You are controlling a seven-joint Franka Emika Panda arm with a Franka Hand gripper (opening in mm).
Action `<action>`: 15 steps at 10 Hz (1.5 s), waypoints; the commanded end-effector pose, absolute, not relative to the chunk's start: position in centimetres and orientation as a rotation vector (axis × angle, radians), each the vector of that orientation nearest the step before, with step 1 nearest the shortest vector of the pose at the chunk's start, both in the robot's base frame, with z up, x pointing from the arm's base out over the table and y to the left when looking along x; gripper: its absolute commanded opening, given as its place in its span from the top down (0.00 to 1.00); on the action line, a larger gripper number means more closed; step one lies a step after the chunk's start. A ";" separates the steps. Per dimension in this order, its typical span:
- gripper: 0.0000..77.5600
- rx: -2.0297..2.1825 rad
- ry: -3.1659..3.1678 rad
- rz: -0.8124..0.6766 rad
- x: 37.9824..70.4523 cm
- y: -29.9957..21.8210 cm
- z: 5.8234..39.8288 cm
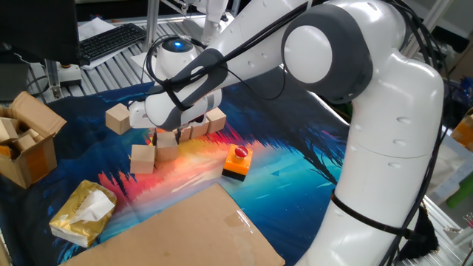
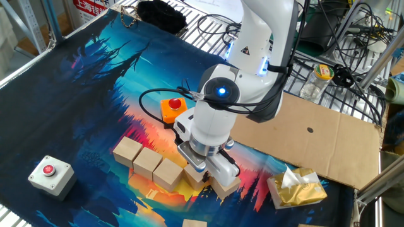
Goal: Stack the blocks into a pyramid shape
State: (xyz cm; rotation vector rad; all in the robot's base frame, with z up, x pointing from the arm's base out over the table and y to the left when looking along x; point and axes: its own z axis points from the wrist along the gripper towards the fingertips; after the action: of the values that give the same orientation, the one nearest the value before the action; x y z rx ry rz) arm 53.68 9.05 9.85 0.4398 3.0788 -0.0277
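Note:
Three tan wooden blocks (image 2: 147, 161) stand in a touching row (image 1: 198, 128) on the colourful mat. A fourth block (image 2: 193, 176) sits at the row's end, low on the mat, and my gripper (image 2: 197, 169) is shut on this block (image 1: 168, 148) from above. The gripper (image 1: 164, 139) hides part of it. Another block (image 2: 225, 185) lies just beside the held one, seen loose (image 1: 143, 158) in front of the row. One more block (image 1: 118, 118) lies apart near the mat's edge (image 2: 194, 223).
An orange-and-black box with a red button (image 1: 236, 162) stands close behind the arm (image 2: 173, 108). A grey button box (image 2: 49, 173), a cardboard sheet (image 2: 315, 139), a yellow tissue pack (image 1: 83, 213) and an open cardboard box (image 1: 26, 144) ring the work area.

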 end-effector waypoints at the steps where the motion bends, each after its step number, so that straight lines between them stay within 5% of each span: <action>1: 0.98 0.471 3.132 -0.008 52.8 9.4 17.5; 8: 0.98 0.381 3.160 0.003 53.9 8.1 23.4; 15: 0.98 0.125 3.175 0.008 59.4 2.1 23.3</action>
State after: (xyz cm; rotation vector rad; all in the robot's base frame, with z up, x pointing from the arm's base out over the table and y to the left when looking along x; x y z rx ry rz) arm 57.96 3.45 23.18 0.1871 3.1737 0.0051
